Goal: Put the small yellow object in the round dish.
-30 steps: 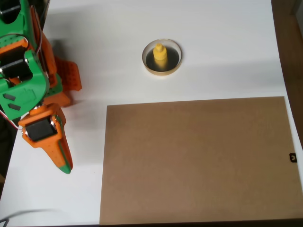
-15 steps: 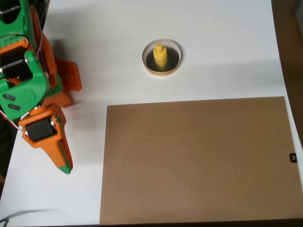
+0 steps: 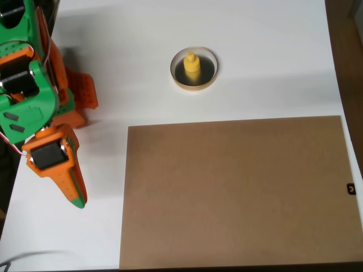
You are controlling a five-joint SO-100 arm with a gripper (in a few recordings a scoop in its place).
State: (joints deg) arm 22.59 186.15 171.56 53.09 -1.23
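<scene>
The small yellow object stands upright inside the round dish, a shallow dish with a dark inside and a pale rim, on the white table at upper centre of the overhead view. My orange and green gripper rests far to the left, near the table's left edge, well apart from the dish. Its tapered orange finger with a green tip points toward the bottom of the picture. Nothing is held in it. How its jaws stand is not clear from this angle.
A large brown board lies flat over the lower right of the white table. The arm's green and orange body takes up the upper left corner. A dark floor strip runs along the right edge.
</scene>
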